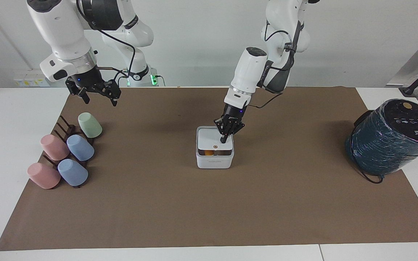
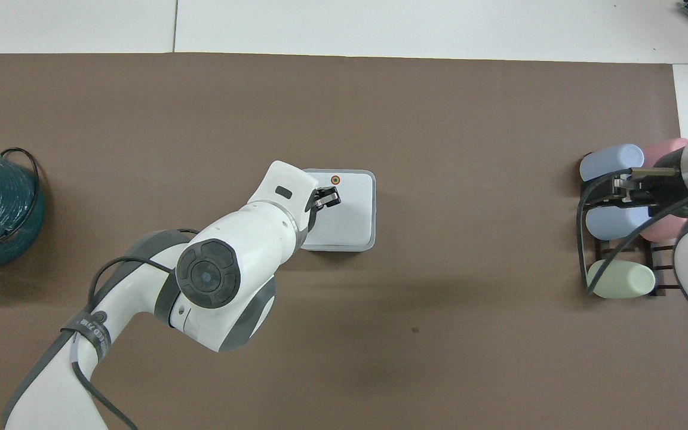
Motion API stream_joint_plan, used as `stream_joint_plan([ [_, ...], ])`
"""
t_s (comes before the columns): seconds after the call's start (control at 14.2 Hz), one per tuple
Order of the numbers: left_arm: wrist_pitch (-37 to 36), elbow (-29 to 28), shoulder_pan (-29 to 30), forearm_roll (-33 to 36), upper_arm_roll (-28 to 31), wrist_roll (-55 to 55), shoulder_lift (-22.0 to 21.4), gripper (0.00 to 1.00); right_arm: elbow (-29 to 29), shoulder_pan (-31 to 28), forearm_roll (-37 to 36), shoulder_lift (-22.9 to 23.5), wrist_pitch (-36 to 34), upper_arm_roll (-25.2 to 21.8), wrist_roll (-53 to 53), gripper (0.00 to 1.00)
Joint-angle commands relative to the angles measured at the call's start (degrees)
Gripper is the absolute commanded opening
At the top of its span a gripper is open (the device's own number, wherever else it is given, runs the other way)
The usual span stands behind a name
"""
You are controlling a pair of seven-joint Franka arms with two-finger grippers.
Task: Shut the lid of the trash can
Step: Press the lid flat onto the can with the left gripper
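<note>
the trash can sits mid-mat, its lid tilted low, a slit open on the edge farther from the robots. the left gripper, fingers clenched, presses its tip on the lid. the right gripper waits over the cup rack, fingers spread.

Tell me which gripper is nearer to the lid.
The left gripper: it presses on the lid of the trash can. The right gripper waits over the cup rack.
</note>
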Motion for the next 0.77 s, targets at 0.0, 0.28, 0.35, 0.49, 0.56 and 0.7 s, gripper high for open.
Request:
stream_joint_plan([
  [0.0, 0.8, 2.8, 0.5, 0.2, -0.2, -0.8, 2.9, 0.0, -0.6, -0.1, 0.4, -0.6, -0.3, -0.2, -1.2, 1.0],
  [0.28, 1.0, 2.9, 0.3, 0.3, -0.2, -0.7, 3.8, 0.0, -0.6, -0.2, 0.4, -0.6, -0.3, -0.2, -1.2, 1.0],
  [0.35, 1.6, 3.1, 0.2, 0.3, -0.2, -0.7, 4.6, 0.0, -0.6, -0.2, 0.4, -0.6, -0.3, -0.2, -1.2, 1.0],
  [0.49, 3.1, 3.2, 0.1, 0.3, -0.2, -0.6, 5.6, 0.0, -0.6, -0.1, 0.4, -0.6, -0.3, -0.2, -1.1, 1.0],
  [0.56, 3.3, 3.6, 0.2, 0.3, -0.2, -0.6, 6.1, 0.0, -0.6, -0.2, 0.4, -0.6, -0.3, -0.2, -1.2, 1.0],
  [0.7, 3.3, 4.2, 0.2, 0.3, -0.2, -0.5, 6.7, 0.0, -0.6, -0.2, 0.4, -0.6, -0.3, -0.2, -1.2, 1.0],
])
